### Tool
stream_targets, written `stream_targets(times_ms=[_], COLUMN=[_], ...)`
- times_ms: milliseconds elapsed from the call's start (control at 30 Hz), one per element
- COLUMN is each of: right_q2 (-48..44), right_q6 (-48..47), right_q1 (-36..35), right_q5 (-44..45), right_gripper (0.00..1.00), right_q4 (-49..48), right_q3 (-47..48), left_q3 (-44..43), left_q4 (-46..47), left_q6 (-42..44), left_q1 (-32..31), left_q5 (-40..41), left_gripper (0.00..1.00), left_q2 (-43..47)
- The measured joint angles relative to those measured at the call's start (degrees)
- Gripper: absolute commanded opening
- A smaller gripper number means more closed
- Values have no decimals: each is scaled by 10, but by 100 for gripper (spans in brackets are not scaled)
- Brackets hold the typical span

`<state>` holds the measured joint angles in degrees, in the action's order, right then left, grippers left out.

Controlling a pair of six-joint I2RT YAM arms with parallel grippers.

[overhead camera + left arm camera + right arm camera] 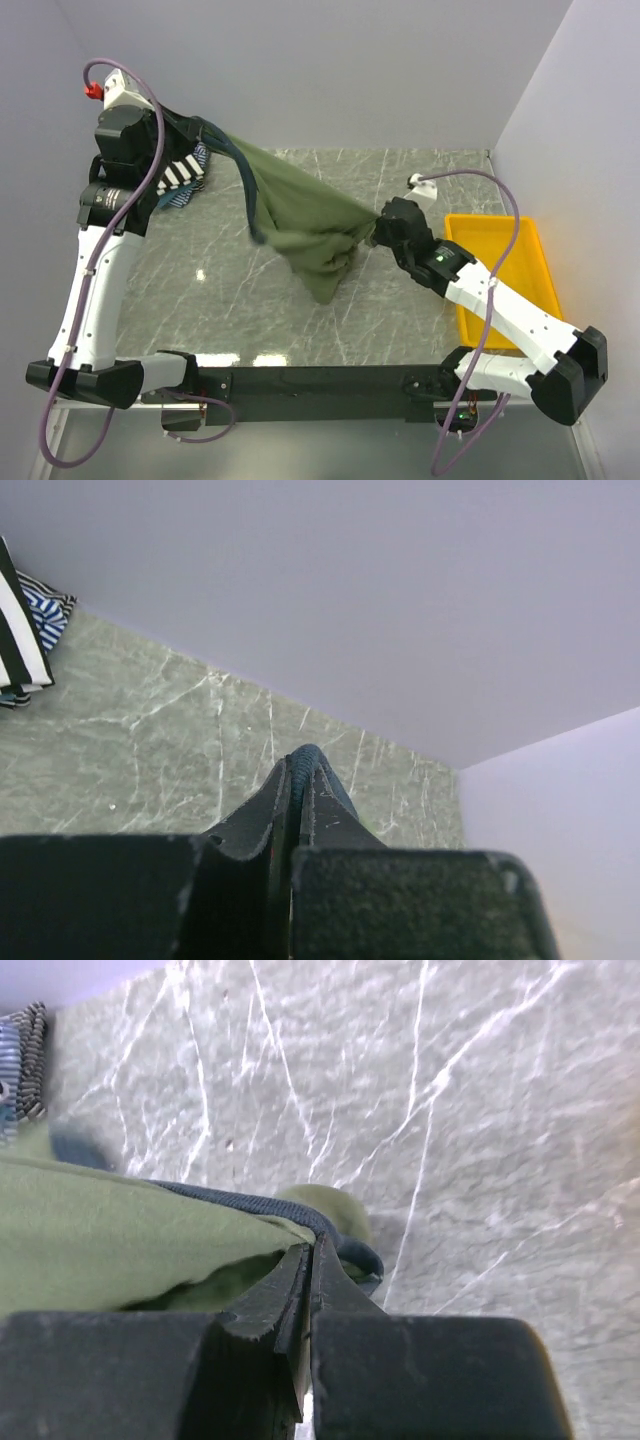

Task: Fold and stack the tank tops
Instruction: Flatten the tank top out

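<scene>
The left tool (303,772) is clamped on a thin roll of navy trim, high over the back-left corner. The right tool (310,1260) is closed on the far edge of the green top (300,215), with trim and green cloth pinched together. The top hangs stretched between them in the air, its lowest fold sagging toward the worktop (220,300).

Risks, as I judge them:
- **Left grip:** the hold is on trim alone, right at the fingertips, so a firm pull apart could tug it free and drop that side.
- **Tops below:** the strap runs high above the striped top (178,172) and the blue top (180,198), which lie below the left arm. Lowering there could snag or drag them.
- **Middle:** the cloth is twisted and bunched rather than spread, so laying it down like this would make a crumpled start to the fold.
- **Right grip:** the bunch at the tool may take in more than one layer, which would keep the top from opening flat.

Hard to make out:
- From above, the left tool is mostly hidden by its own wrist and the dark strap.
- Which edge of the top each tool holds cannot be told.
- No chest print shows.
- The sagging fold is blurred, and whether it touches the worktop is unclear.
- The right wrist view cuts off most of the garment.
</scene>
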<state>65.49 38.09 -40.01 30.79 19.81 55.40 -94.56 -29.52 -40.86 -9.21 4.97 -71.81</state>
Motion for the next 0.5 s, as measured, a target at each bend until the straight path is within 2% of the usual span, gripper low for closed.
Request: stream_targets(times_ms=[500], right_q2=[-57], right_q6=[-68], right_q1=[36], right_q5=[7], right_gripper=[0], right_q4=[23], right_q3=[63], left_q3=[-11], left_q4=[-7], left_q6=[13], left_q1=[0], left_q5=[-11], left_gripper=[1], left_q2=[32])
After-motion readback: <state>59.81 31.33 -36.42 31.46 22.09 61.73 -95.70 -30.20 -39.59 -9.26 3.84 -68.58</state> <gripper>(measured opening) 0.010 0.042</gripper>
